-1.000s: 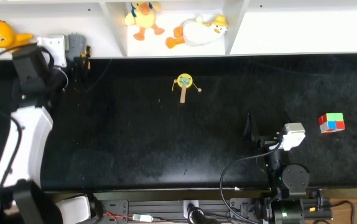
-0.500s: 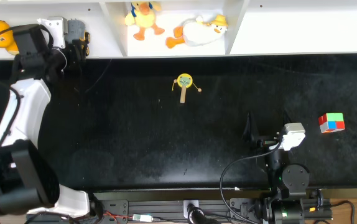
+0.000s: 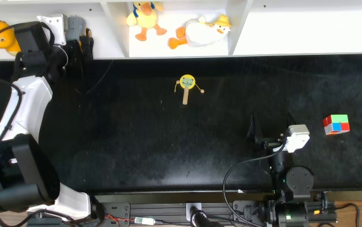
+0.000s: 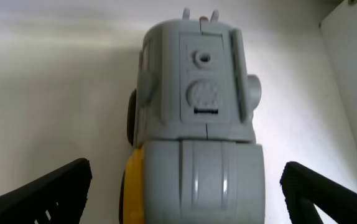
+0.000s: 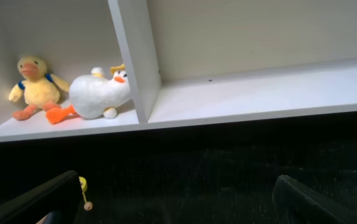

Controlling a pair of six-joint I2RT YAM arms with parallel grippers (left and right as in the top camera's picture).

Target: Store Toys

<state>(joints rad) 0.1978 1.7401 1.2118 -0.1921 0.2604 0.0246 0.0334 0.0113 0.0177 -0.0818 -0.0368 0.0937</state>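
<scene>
The grey-and-yellow plastic toy vehicle [image 4: 197,124] sits in the white shelf's [image 4: 41,74] left compartment, at ten o'clock in the top view. It lies between the wide-spread fingers of the left gripper [image 4: 186,167], which hold nothing. If the arm withdraws crookedly, a finger could snag the toy and drag it off the ledge.

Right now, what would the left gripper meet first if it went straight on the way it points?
The grey toy, right ahead between the left gripper's spread fingers; the white shelf probably lies just behind it.

left arm [image 3: 24,120]: white shell, black joints | right arm [image 3: 292,180]: black, looped cable
</scene>
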